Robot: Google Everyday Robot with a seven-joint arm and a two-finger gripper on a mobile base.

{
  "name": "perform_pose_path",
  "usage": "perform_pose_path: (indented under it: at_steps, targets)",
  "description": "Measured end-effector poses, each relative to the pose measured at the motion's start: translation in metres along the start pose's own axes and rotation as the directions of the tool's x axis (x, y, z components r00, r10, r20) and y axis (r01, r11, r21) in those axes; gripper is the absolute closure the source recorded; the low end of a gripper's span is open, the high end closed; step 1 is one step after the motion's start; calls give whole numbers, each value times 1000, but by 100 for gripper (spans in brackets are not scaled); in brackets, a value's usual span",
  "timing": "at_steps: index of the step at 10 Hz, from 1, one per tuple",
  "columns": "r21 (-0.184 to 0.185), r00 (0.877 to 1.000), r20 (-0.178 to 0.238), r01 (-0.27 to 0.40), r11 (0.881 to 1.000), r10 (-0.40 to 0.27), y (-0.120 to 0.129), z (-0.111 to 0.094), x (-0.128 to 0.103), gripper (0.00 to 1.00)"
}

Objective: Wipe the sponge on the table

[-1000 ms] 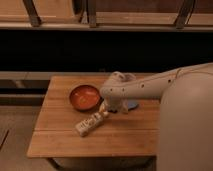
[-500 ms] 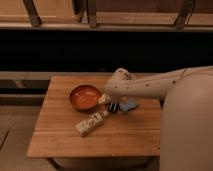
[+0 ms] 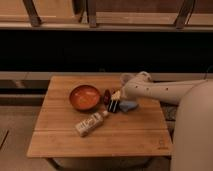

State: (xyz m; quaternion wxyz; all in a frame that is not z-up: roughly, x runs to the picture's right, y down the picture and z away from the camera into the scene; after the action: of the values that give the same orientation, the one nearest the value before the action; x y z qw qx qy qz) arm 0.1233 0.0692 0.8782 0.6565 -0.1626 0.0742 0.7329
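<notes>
The pale-blue sponge [image 3: 128, 105] lies on the wooden plank table [image 3: 60, 145], right of its centre. My gripper [image 3: 114, 104] hovers over the tabletop, near the sponge's left side, between it and the orange bowl [image 3: 84, 97]. The white arm [image 3: 160, 91] reaches in from the right and hides the table's back right part. The gripper does not hold the sponge.
A tan-and-white carton [image 3: 91, 123] lies tilted in front of the bowl. A small dark red object [image 3: 107, 96] stands between bowl and gripper. The robot's pale body [image 3: 195, 135] covers the right edge. A dark bench or shelf runs behind the table.
The arm's wrist has shifted to the right along the table, and the gripper has slid a little right near the sponge. Bowl and carton have not moved.
</notes>
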Motion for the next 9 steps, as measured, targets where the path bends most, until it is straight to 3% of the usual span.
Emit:
perform_pose_path:
  at_steps: [4, 6, 9]
  targets:
    - [45, 996, -77, -43, 998, 46, -12, 22, 8, 20]
    - [122, 989, -119, -68, 990, 83, -34, 36, 13, 20]
    - [212, 980, -139, -113, 971, 144, -65, 45, 16, 20]
